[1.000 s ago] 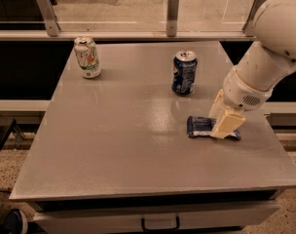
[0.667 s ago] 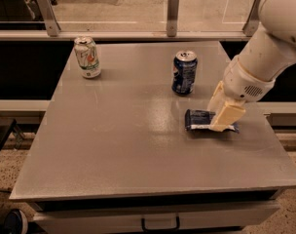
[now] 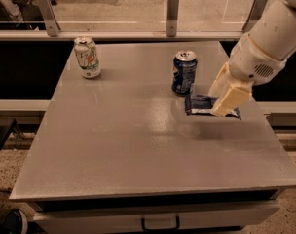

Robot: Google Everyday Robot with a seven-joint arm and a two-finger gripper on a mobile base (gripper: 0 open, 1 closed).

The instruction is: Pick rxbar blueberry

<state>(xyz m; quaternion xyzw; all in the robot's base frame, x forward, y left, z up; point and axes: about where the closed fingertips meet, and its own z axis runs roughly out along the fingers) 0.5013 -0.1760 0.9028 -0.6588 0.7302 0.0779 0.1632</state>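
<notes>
The rxbar blueberry, a flat dark blue wrapper with pale patches, is held at its right end between the cream fingers of my gripper. The bar hangs level a little above the grey table, to the right of centre, with its shadow on the surface below it. The gripper is shut on the bar and covers the bar's right half. The white arm comes in from the upper right.
An upright blue soda can stands just left of and behind the bar, very close to it. A white and green can stands at the back left. A railing with posts runs behind the table.
The gripper has risen with the bar in it; the bar has left the table surface and now sits higher in view, nearer the blue can.
</notes>
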